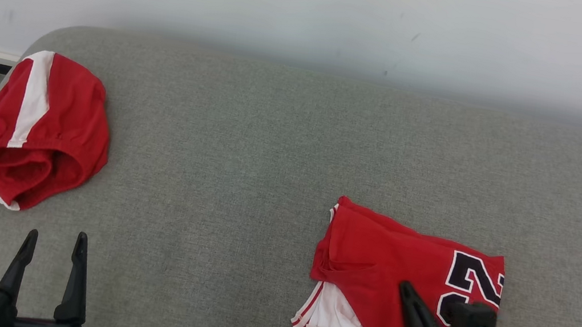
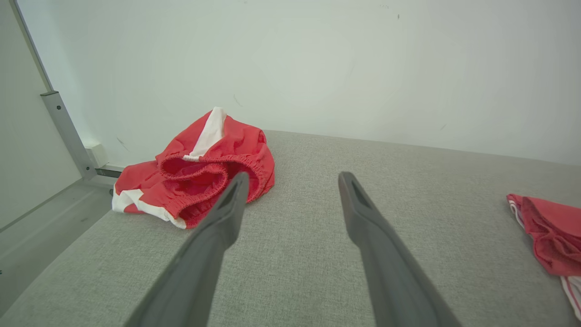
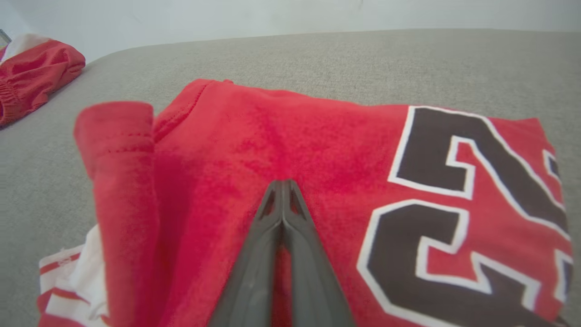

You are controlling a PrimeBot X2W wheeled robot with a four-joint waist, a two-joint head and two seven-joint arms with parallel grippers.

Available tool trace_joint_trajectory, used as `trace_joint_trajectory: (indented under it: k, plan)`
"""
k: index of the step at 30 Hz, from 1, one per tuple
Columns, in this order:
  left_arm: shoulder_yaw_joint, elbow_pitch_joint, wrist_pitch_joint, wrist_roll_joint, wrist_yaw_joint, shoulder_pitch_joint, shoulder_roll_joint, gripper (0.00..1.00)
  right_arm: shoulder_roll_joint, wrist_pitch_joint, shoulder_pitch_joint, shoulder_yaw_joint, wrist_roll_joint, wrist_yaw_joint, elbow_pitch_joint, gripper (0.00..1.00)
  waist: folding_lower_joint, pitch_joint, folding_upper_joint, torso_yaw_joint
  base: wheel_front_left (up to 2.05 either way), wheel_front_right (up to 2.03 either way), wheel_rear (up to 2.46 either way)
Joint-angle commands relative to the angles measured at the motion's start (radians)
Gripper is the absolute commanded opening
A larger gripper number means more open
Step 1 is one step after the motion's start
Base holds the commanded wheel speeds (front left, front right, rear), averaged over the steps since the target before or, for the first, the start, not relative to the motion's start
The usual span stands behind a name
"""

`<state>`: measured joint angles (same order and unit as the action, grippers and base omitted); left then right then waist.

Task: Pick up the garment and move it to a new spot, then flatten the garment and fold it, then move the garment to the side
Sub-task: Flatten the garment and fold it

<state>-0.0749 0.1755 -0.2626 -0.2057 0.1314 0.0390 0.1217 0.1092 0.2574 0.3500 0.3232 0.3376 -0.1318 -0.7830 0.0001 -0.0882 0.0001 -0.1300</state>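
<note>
**Item 1: jersey** (image 1: 397,260). Red, folded into a rough rectangle, with a dark numeral outlined in white on its right half. White and red-striped trim shows at the near-left corner. It lies on the grey fabric surface (image 1: 246,151), at the lower right of the head view. In the right wrist view (image 3: 272,145) one left-hand fold stands up as a loose roll. In the left wrist view (image 2: 549,231) only its edge shows, at the far right.

**Item 2: right gripper** (image 1: 406,289). Fingers pressed together, tips meeting (image 3: 283,184). It sits over the jersey's near middle, tips down on the red cloth just left of the numeral. Whether any cloth is pinched between the tips cannot be told.

**Item 3: left gripper** (image 1: 56,235). Fingers spread apart and holding nothing (image 2: 294,177). It is at the lower left of the head view, above bare grey surface and well apart from the jersey.

**Item 4: red shorts** (image 1: 42,132). Crumpled, with a white side stripe and a gathered waistband (image 2: 204,177). They lie near the far-left corner of the surface, beyond the left gripper and well apart from the jersey. In the right wrist view they show at the upper left (image 3: 36,72).

**Item 5: white wall** (image 1: 314,5). Plain, behind the far edge of the surface.
</note>
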Motion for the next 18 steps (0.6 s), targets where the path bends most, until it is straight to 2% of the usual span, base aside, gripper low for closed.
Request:
trace_joint_trajectory:
  k: [1,14,18]
  plan:
    - [0.0,0.003,-0.003,-0.007,-0.002,0.01,0.003,1.0,-0.01,0.006,0.011,0.013,0.008,0.002,-0.006,0.0,-0.0001,-0.004,-0.0001,-0.004,0.0,0.0,0.0]
    - [-0.001,0.003,-0.003,-0.004,-0.002,0.018,-0.011,1.0,-0.057,0.009,-0.013,0.204,0.033,0.002,0.076,0.0,-0.0001,-0.016,-0.0001,-0.028,0.0,0.0,0.0]
    - [-0.007,0.006,-0.003,-0.008,-0.002,0.012,-0.013,1.0,-0.058,0.009,-0.02,0.205,0.058,0.002,0.134,0.0,-0.0001,-0.009,-0.0001,-0.013,0.0,0.0,0.0]
